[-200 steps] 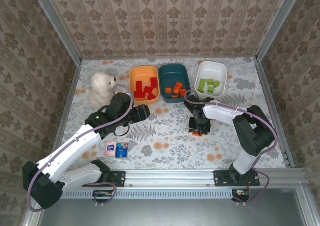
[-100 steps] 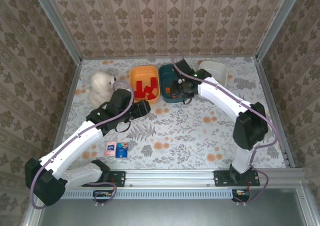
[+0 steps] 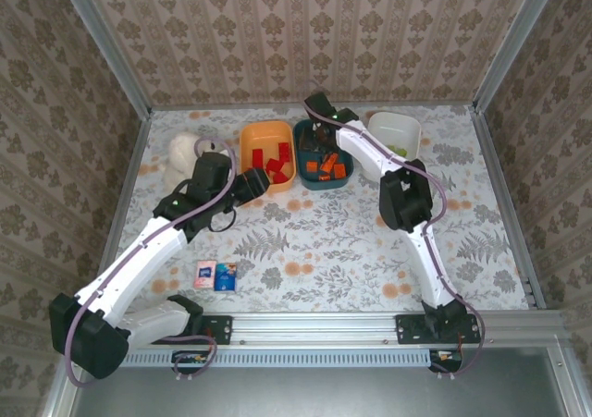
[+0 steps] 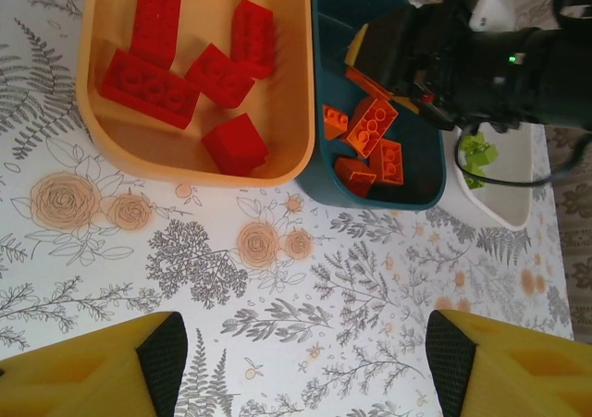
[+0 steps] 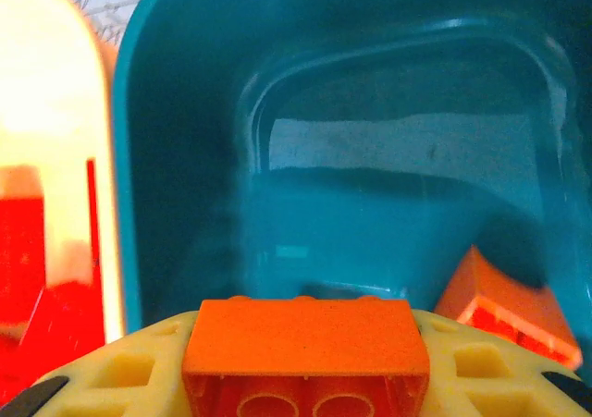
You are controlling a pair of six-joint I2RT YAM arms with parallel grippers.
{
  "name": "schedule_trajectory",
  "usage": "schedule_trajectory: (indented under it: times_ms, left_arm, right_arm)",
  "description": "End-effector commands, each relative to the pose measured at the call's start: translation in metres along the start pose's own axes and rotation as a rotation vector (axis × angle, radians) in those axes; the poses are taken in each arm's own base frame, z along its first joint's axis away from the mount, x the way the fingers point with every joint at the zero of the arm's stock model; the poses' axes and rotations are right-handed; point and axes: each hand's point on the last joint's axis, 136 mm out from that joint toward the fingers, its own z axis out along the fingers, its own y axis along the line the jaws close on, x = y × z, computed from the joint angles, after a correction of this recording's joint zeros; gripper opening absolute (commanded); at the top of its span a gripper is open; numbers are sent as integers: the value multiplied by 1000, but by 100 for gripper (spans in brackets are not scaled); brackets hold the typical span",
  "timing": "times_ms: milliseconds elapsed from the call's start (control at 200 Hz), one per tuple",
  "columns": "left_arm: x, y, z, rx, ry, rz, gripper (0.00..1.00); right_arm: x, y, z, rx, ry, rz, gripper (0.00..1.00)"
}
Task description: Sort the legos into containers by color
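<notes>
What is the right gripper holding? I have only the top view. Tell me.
Observer: The right gripper is shut on an orange brick.
Operator: Report what lies ahead of it.
Observer: The teal bowl, its floor bare in the middle, with a second brick off to the right.
Operator: Now check the left gripper.
Observer: The left gripper is open, with nothing between its fingers and only table beneath.
</notes>
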Motion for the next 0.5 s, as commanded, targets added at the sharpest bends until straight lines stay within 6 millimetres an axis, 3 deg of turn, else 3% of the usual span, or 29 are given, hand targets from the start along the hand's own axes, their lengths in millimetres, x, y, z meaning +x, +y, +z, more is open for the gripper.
schedule_trajectory:
  times_ms: [0,135,310,395,495]
  left_arm:
    - [-13,-8,-8,21,-33,6,72]
    - [-12,-5,-10,8,-34,0,72]
    - [-12,-3,-10,2,-38,-4,72]
    - [-13,-4,-11,1,-41,0,72]
    - [-14,-4,-12,-2,-44,5,72]
  right_arm:
    - [1,1,13,-9,37,1,34]
    - [1,0,27,-9,50,19,38]
    - [16,-9,38,15,105,25,46]
    - [16,-9,34,14,111,19,55]
    - [1,-2,13,-6,67,7,61]
